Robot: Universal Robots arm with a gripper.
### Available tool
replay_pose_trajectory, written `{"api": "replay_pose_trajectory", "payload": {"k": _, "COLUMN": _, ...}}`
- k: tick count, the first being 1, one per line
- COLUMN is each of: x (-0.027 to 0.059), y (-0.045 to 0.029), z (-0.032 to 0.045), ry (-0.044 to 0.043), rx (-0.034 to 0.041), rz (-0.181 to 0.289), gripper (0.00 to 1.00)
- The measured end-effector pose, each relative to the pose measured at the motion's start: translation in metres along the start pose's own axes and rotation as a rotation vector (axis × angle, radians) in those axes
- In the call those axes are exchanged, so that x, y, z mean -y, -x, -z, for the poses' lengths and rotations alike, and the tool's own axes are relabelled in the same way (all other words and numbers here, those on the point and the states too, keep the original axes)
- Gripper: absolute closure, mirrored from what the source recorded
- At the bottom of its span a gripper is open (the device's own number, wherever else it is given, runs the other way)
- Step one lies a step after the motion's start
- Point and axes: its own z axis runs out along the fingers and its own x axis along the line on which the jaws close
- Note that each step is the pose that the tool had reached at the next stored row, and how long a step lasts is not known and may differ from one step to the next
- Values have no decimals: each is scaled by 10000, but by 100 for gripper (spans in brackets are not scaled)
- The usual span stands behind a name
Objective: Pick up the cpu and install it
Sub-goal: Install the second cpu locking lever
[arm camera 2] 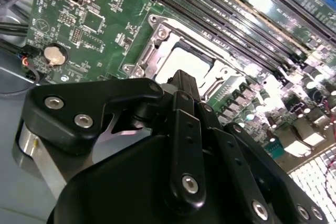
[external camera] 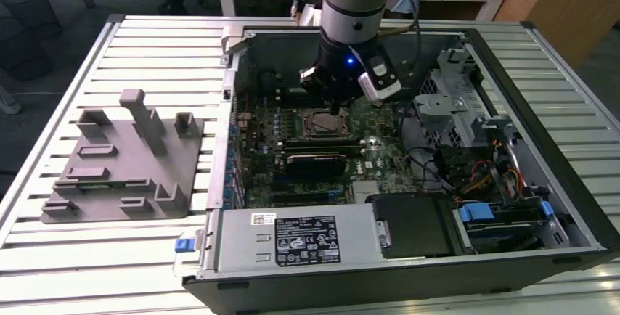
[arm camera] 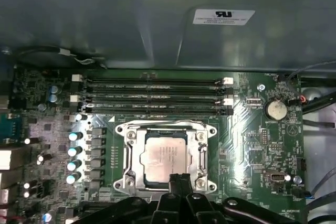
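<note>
1. CPU (arm camera: 164, 157): its silvery square top lies flat inside the metal socket frame (arm camera: 135, 161) on the green motherboard (arm camera: 252, 129), as both wrist views show; in the second wrist view the chip (arm camera 2: 185, 62) sits just beyond the fingertips.
2. Gripper (arm camera: 179, 178): the black fingers (arm camera: 184, 182) look pressed together, tips over the near edge of the chip; whether they touch it I cannot tell. They hold nothing.
3. In the exterior view the gripper (external camera: 335, 101) hangs inside the open computer case (external camera: 542, 184), just above the socket, a blue light glowing on the wrist.
4. Four long memory slots (arm camera: 152, 98) run beside the socket on its far side, and a round coin battery (arm camera: 275, 109) sits near them.
5. Writing: a white sticker (arm camera: 223, 16) on the case wall carries print too small to make out, and so does the label on the power supply (external camera: 295, 239).
6. On the exterior view's left, a grey fixture block (external camera: 121, 162) rests on the slatted table (external camera: 58, 257), close beside the case.
</note>
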Motion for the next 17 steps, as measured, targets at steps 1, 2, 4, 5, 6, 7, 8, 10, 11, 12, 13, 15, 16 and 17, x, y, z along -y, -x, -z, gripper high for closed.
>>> {"api": "replay_pose_trajectory", "payload": {"k": 1, "x": 11, "y": 0, "z": 2, "ry": -2, "rx": -30, "rz": -4, "gripper": 89}}
{"api": "replay_pose_trajectory", "payload": {"k": 2, "x": 31, "y": 0, "z": 4, "ry": -1, "rx": -49, "rz": -6, "gripper": 89}}
{"api": "replay_pose_trajectory", "payload": {"k": 4, "x": 85, "y": -1, "z": 10, "ry": -2, "rx": -61, "rz": -7, "gripper": 89}}
{"api": "replay_pose_trajectory", "payload": {"k": 5, "x": 107, "y": -1, "z": 11, "ry": -1, "rx": -63, "rz": -7, "gripper": 89}}
{"api": "replay_pose_trajectory", "payload": {"k": 6, "x": 127, "y": -1, "z": 13, "ry": -1, "rx": -64, "rz": -7, "gripper": 89}}
{"api": "replay_pose_trajectory", "payload": {"k": 7, "x": 141, "y": -1, "z": 13, "ry": -1, "rx": -65, "rz": -8, "gripper": 89}}
{"api": "replay_pose_trajectory", "payload": {"k": 8, "x": 151, "y": -1, "z": 11, "ry": -1, "rx": -67, "rz": -8, "gripper": 89}}
{"api": "replay_pose_trajectory", "payload": {"k": 10, "x": 165, "y": -1, "z": -1, "ry": 1, "rx": -84, "rz": 0, "gripper": 89}}
{"api": "replay_pose_trajectory", "payload": {"k": 11, "x": 166, "y": -1, "z": -9, "ry": -2, "rx": -107, "rz": 29, "gripper": 89}}
{"api": "replay_pose_trajectory", "payload": {"k": 12, "x": 167, "y": -1, "z": -15, "ry": -18, "rx": -140, "rz": 97, "gripper": 89}}
{"api": "replay_pose_trajectory", "payload": {"k": 13, "x": 168, "y": -1, "z": -20, "ry": -40, "rx": -179, "rz": 174, "gripper": 89}}
{"api": "replay_pose_trajectory", "payload": {"k": 15, "x": 176, "y": -2, "z": -29, "ry": -93, "rx": -233, "rz": 241, "gripper": 89}}
{"api": "replay_pose_trajectory", "payload": {"k": 16, "x": 189, "y": -2, "z": -31, "ry": -105, "rx": -238, "rz": 245, "gripper": 89}}
{"api": "replay_pose_trajectory", "payload": {"k": 17, "x": 197, "y": -2, "z": -34, "ry": -105, "rx": -238, "rz": 245, "gripper": 89}}
